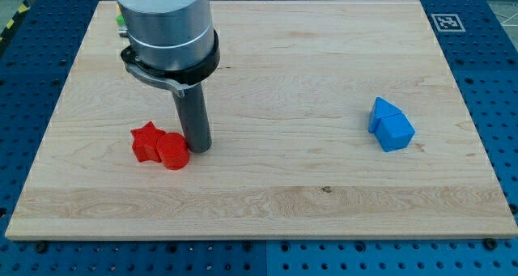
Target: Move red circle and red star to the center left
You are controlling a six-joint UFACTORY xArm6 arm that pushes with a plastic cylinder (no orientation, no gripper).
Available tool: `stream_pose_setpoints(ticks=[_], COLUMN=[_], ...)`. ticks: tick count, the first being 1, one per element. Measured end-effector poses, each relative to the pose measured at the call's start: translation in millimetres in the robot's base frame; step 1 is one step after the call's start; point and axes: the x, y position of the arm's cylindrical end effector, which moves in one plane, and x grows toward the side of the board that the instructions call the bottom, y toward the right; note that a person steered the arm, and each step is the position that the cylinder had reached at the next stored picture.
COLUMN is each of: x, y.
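A red star block (146, 142) lies on the wooden board at the view's lower left. A red circle block (172, 151) sits right beside it on its right, touching it. My tip (199, 147) stands on the board just to the right of the red circle, touching or almost touching its right side. The rod rises from there to the large grey arm body near the view's top left.
Two blue blocks (391, 125) sit together at the view's right, one a triangle and one a cube. A green block (119, 19) peeks out behind the arm at the top left. The wooden board (283, 187) rests on a blue perforated table.
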Motion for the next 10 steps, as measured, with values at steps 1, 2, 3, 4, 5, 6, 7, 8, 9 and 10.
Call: stream_pose_setpoints(ticks=[1,2,3,4,5,6,7,8,9,10], x=[1.6,12.1,22.5,22.5,22.5,22.5,22.4,25.7,33.6,41.7], y=[22.1,45.0,38.1,11.9,-25.1,-55.1,-86.4,-95.7,-95.7,-95.7])
